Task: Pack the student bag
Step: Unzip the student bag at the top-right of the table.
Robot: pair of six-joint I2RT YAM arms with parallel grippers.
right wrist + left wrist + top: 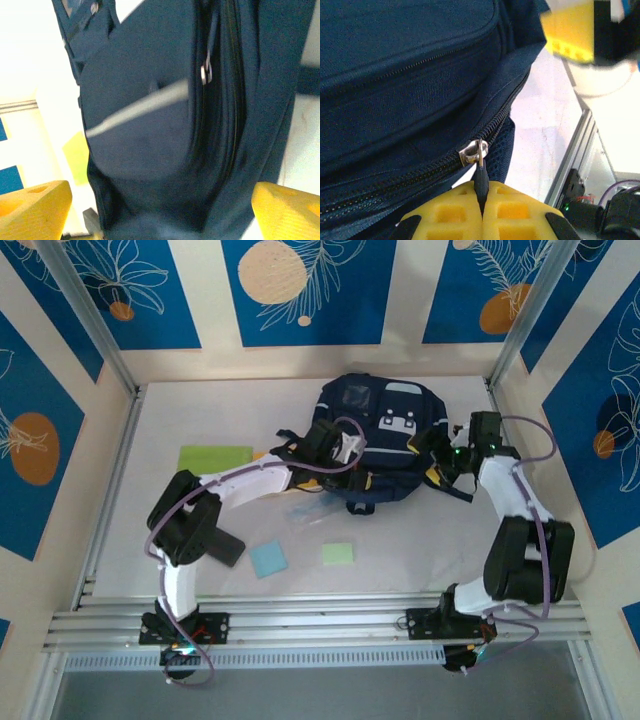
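The student bag, dark navy with a small white patch, lies at the back middle of the table. My left gripper is at its left side. In the left wrist view the yellow fingers are pressed together on the black pull tab of the bag's silver zipper slider. My right gripper is at the bag's right side. In the right wrist view its yellow fingers stand wide apart, with the bag's fabric, its grey stripe and a second zipper pull between and beyond them.
A green notebook lies left of the bag. A blue pad, a green pad, a clear plastic item and a black object lie nearer the front. Aluminium rails border the table.
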